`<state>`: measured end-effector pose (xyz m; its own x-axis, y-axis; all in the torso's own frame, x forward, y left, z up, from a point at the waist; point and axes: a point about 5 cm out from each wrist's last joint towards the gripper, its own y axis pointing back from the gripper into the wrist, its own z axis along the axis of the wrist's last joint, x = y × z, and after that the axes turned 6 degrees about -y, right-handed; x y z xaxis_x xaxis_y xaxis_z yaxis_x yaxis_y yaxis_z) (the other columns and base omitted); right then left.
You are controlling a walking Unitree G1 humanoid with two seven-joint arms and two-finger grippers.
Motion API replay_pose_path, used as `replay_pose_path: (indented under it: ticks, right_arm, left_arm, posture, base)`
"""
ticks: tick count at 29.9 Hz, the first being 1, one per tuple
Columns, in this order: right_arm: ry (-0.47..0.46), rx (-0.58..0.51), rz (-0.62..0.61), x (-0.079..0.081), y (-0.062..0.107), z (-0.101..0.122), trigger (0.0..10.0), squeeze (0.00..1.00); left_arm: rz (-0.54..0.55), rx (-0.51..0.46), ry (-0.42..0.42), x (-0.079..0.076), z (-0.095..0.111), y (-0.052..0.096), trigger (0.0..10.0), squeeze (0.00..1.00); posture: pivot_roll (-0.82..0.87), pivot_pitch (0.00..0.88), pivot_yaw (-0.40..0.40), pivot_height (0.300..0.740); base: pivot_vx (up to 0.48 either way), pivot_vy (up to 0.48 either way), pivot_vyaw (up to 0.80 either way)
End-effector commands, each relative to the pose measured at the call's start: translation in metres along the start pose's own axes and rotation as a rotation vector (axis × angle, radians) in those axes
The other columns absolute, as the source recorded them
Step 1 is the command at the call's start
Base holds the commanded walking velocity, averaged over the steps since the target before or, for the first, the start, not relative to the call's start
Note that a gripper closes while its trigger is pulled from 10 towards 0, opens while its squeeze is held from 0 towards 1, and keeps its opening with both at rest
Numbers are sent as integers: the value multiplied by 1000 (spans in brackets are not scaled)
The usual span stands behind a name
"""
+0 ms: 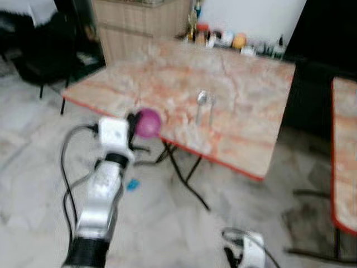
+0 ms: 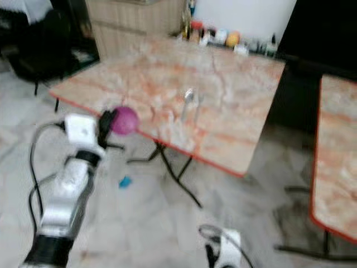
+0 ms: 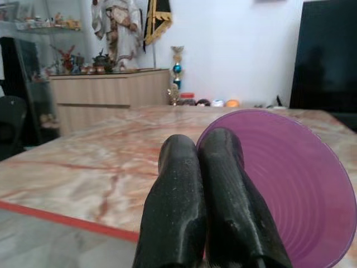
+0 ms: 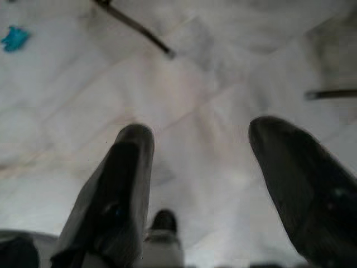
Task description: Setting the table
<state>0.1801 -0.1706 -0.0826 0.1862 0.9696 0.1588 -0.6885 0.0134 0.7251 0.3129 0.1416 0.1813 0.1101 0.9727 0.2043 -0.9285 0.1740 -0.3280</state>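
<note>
My left gripper (image 1: pixel 135 124) is raised at the near edge of the marble-patterned table (image 1: pixel 240 95) and is shut on the rim of a purple cup (image 1: pixel 148 123). In the left wrist view the two black fingers (image 3: pixel 184 206) pinch the purple cup (image 3: pixel 295 184) by its rim, with its open mouth facing the camera. A spoon (image 1: pixel 201 103) and another piece of cutlery lie near the middle of the table. My right gripper (image 4: pixel 201 184) hangs low over the pale floor with its fingers apart and nothing between them.
Bottles and small items (image 1: pixel 223 39) line the table's far edge. A second table (image 1: pixel 346 151) stands at the right, and a wooden cabinet (image 1: pixel 139 25) behind. Black folding table legs (image 1: pixel 181 170) and a small blue scrap (image 1: pixel 132 183) are on the tiled floor.
</note>
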Motion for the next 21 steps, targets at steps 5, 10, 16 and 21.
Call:
replay_pose_path:
  ticks: [5,10,16,21]
  right_arm:
    - [-13,-16,22,8,-2,4,10000,0]
    - [-9,-17,27,10,-2,5,10000,0]
    - [-10,-31,28,11,-3,7,10000,0]
    - [-12,-24,24,10,-3,7,10000,0]
  left_arm:
    - [7,-15,-3,4,2,0,10000,0]
    - [9,-19,-5,4,2,-1,10000,0]
    - [14,-23,-11,6,4,-3,10000,0]
    - [25,-29,-17,10,5,-3,10000,0]
  posture:
    - [135,0,-70,740]
    - [141,0,-74,740]
    - [140,0,-75,740]
    - [142,0,-76,740]
  base:
    - [0,-375,-388]
    - [0,-375,-793]
    - [0,-375,-491]
    - [0,-375,-290]
